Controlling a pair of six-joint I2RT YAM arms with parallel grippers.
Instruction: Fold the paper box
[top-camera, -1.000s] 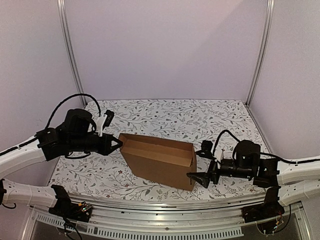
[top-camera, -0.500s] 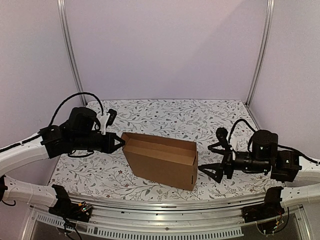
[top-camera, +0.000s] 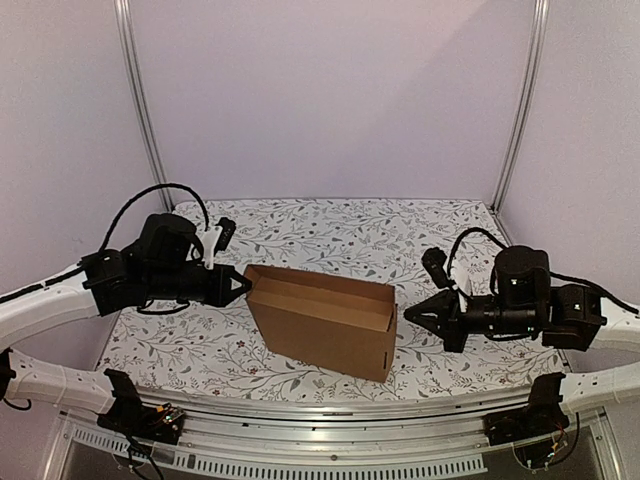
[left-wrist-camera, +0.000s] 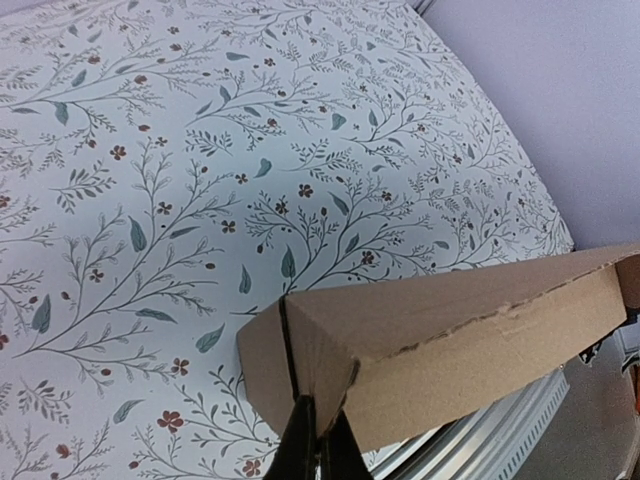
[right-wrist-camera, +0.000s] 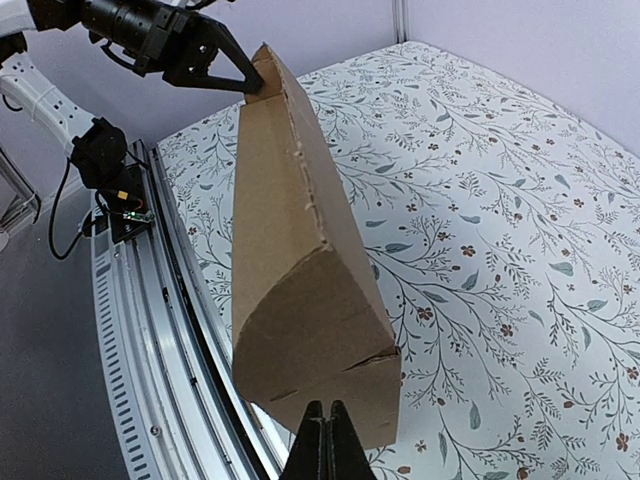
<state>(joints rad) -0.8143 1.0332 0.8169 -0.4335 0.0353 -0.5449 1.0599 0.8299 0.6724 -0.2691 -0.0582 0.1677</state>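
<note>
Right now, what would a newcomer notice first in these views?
A brown paper box stands on its long edge, open side up, in the middle of the floral table. The left hand pinches its left end, while the right hand, shut, points at its right end across a small gap.

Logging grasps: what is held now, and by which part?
The left gripper pinches the paper box at its left-end corner; the right gripper is shut, holding nothing.
</note>
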